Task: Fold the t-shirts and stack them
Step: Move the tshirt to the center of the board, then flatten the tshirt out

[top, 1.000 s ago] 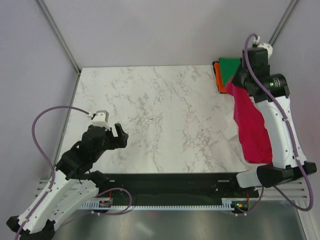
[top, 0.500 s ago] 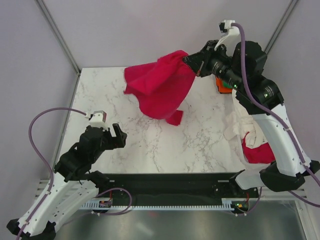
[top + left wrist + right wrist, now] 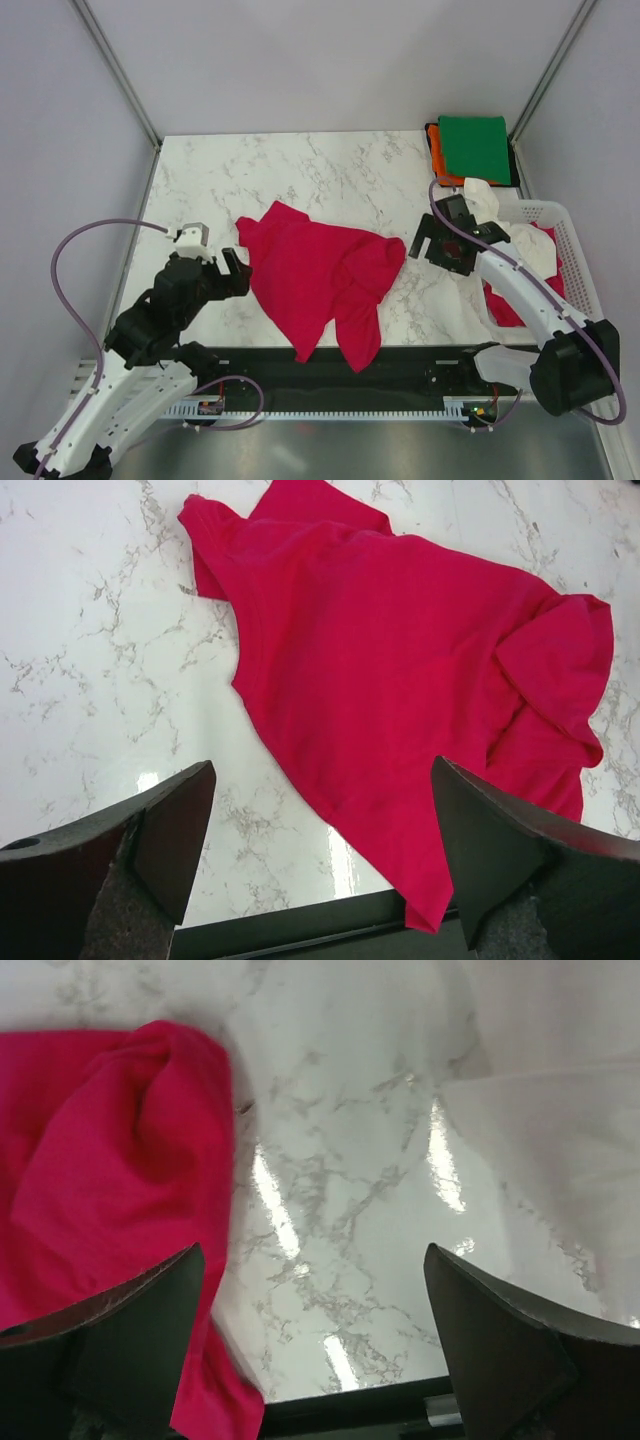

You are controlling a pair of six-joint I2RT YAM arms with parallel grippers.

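A crimson-red t-shirt lies crumpled on the marble table, its lower hem hanging over the near edge. My left gripper hovers open just left of it, and the left wrist view has the shirt spread ahead of the empty gripper. My right gripper is open and empty just right of the shirt's bunched edge. A folded green t-shirt rests on an orange one at the back right. A white t-shirt and another red one sit in the basket.
The white slotted basket stands at the table's right edge beside the right arm. White cloth drapes onto the marble at the right of the right wrist view. A black rail runs along the near edge.
The right gripper swung the red t-shirt from the basket side over the table, opened and let it go. The shirt now lies in the middle and the right arm has lowered. The left arm barely moved.
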